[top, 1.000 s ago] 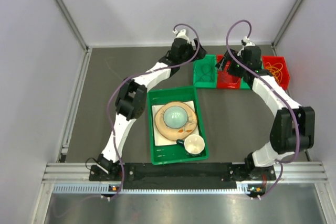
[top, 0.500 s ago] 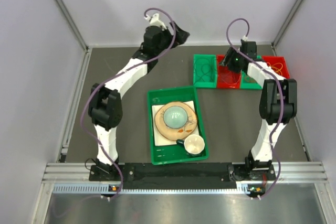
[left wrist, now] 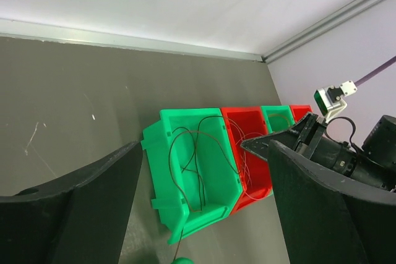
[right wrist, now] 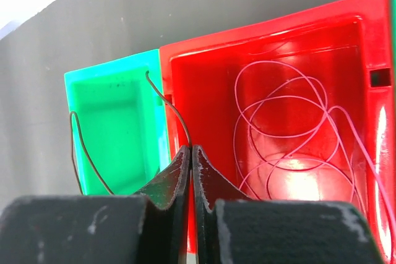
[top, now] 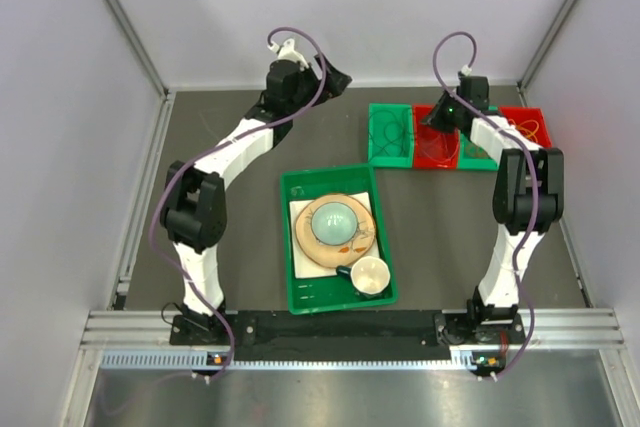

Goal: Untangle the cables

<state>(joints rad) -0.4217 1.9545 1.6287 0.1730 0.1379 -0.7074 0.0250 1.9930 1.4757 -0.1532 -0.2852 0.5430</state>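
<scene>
**Operator:** State of the right tool (right wrist: 190,148)?

**Technician:** Closed. Its jaws pinch a thin dark cable (right wrist: 168,108) at the wall shared by the green bin (right wrist: 111,72) and the red bin (right wrist: 204,85). From the pinch, the cable extends over the green bin.

**Operator:** Other cables?

**Technician:** A pink cable (right wrist: 291,119) lies looped on the floor of the red bin, apart from the tool.

**Operator:** State of the left tool (top: 336,74)?

**Technician:** Open, holding nothing. It is raised over the far side of the desk (top: 440,227), well apart from both bins, which stand at the far right.
</scene>
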